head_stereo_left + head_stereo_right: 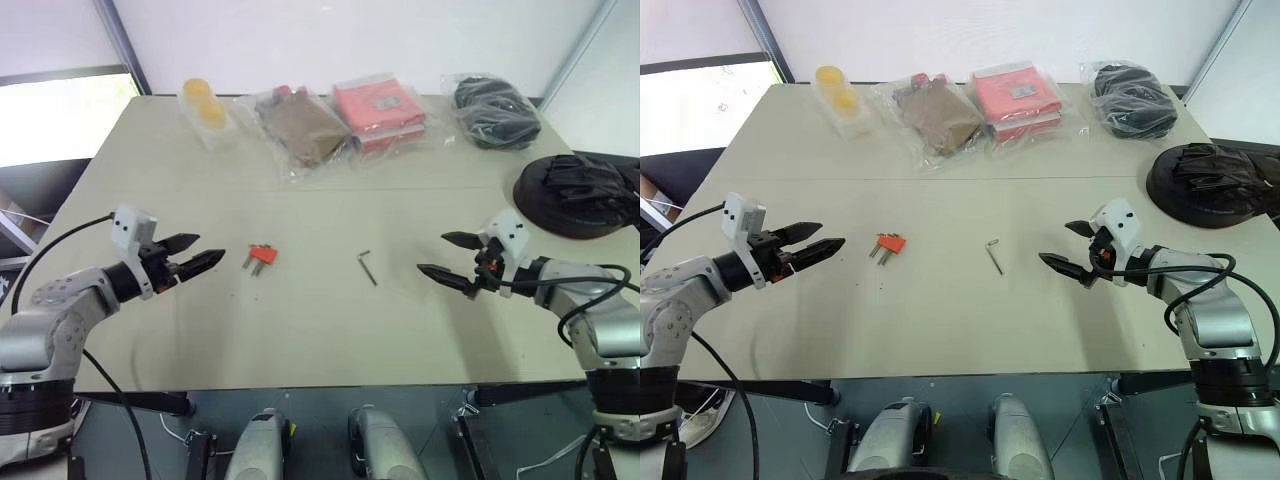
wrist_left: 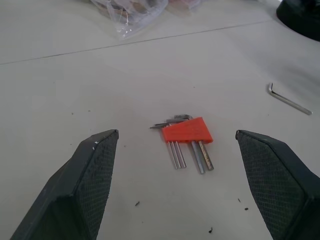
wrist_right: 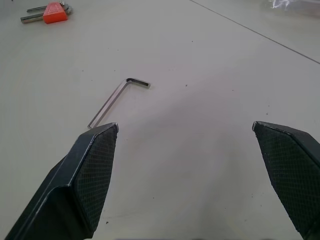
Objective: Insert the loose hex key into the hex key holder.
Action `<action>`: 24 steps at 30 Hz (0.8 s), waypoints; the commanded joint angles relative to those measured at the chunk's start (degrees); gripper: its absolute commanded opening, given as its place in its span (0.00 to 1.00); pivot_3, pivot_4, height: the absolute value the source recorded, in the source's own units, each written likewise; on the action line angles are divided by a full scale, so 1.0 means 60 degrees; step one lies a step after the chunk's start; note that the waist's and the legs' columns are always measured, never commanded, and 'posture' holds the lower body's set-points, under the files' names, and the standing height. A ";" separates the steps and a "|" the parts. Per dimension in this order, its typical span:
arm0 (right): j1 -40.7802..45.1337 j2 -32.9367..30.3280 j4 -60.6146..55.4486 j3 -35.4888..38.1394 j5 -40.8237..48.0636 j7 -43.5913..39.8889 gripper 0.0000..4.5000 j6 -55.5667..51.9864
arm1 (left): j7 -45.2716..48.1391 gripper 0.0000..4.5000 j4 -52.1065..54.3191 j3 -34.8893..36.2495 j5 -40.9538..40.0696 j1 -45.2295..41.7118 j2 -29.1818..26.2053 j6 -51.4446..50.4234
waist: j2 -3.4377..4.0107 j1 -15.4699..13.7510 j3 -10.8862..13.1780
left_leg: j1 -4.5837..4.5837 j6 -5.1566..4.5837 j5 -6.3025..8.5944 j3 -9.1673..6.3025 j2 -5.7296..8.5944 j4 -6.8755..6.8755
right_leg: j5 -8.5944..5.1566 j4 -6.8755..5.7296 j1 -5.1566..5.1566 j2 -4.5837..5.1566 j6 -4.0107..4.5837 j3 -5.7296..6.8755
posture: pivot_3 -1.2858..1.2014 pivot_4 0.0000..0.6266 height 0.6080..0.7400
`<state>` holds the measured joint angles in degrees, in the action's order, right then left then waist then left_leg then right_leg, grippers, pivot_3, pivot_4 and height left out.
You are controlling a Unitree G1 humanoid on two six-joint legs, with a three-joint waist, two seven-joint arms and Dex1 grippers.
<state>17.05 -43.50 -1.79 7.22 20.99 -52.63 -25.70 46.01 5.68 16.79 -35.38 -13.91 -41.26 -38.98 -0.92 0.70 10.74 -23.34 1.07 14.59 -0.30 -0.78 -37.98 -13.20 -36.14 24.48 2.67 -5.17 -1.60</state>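
- The loose hex key (image 1: 367,267) is being observed lying flat on the beige table (image 1: 320,330), just right of centre in the left eye view, untouched by either gripper.
- The hex key holder (image 1: 263,256), an orange-red block with several keys protruding, is being observed left of centre, well apart from the loose key.
- The left gripper (image 1: 192,252) is being held at centre left, aimed toward the holder; its jaws are standing wide apart and nothing is being gripped. In the left wrist view the holder is being framed between the two fingers (image 2: 85,185).
- The right gripper (image 1: 447,257) is being held at centre right, jaws spread to their widest and empty; the loose key is lying just ahead of it.
- Progress is being judged as nil: no part is grasped, no insertion begun.
- Remaining work is being judged as complete: key pickup, holder steadying, alignment, insertion.
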 commanded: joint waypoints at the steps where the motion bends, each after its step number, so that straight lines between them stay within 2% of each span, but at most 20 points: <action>1: 0.0191 0.0069 -0.0038 0.0074 0.0009 0.0025 0.99 0.0242 | -0.0061 0.87 0.0126 0.0071 0.0100 -0.0136 0.0047 0.0356 | 0.0000 0.0000 0.0000 | 0.0000 0.0000 0.0000 0.0000 0.0000 0.0000 | 0.0000 0.0000 0.0000 0.0000 0.0000 0.0000 | 0.52 0.24 1.00; 24: 0.0365 0.0319 0.0235 0.0080 -0.0185 0.0248 0.99 0.0502 | -0.0098 0.87 -0.0062 0.0011 0.0211 -0.0329 0.0029 0.0475 | 0.0000 -0.0003 0.0000 | 0.0000 0.0000 0.0000 0.0000 0.0001 0.0000 | 0.0000 -0.0001 0.0000 0.0000 -0.0001 0.0000 | 0.52 0.24 1.00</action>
<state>18.15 -41.55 0.29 7.14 19.74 -51.30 -23.87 45.04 4.65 16.47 -34.26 -14.96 -40.47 -37.14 -0.92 0.68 10.74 -23.34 1.07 14.59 -0.30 -0.78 -37.98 -13.20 -36.15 24.48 2.67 -5.18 -1.60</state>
